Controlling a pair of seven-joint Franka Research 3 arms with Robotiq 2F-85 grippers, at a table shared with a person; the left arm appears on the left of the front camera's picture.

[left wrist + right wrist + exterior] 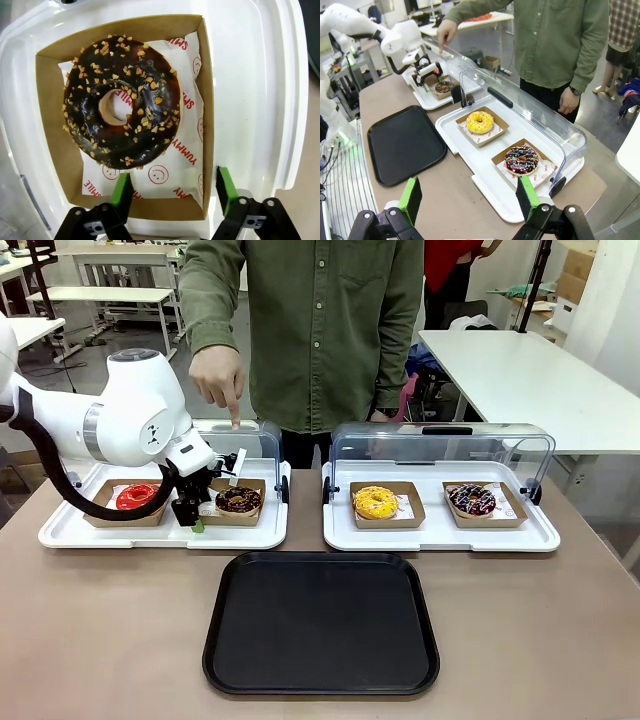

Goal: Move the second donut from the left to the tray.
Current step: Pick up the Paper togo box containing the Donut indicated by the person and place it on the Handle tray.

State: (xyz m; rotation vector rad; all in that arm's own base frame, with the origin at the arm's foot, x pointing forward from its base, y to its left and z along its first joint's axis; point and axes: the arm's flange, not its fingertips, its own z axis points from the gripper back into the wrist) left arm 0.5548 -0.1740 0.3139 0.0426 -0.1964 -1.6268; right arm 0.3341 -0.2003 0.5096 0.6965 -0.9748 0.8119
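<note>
Sitting at mid-left of the front pic, a red donut (137,496) lay on a white tray (60,531). Just right of it, the left gripper (195,516) hung by the choc donut (238,500) w/ chopped nuts, in its brown box (50,75). Its fingers were spread, one inside the box wall & one outside. A person's hand (218,380) pointed down from above. The black tray (320,625) lay bottom middle. The right gripper (470,196) was spread wide, holding nothing.

I read "YUMMY" and "SMILE" in red, with smiley faces, on the paper liner (187,130) just ahead of the left gripper (174,192).
</note>
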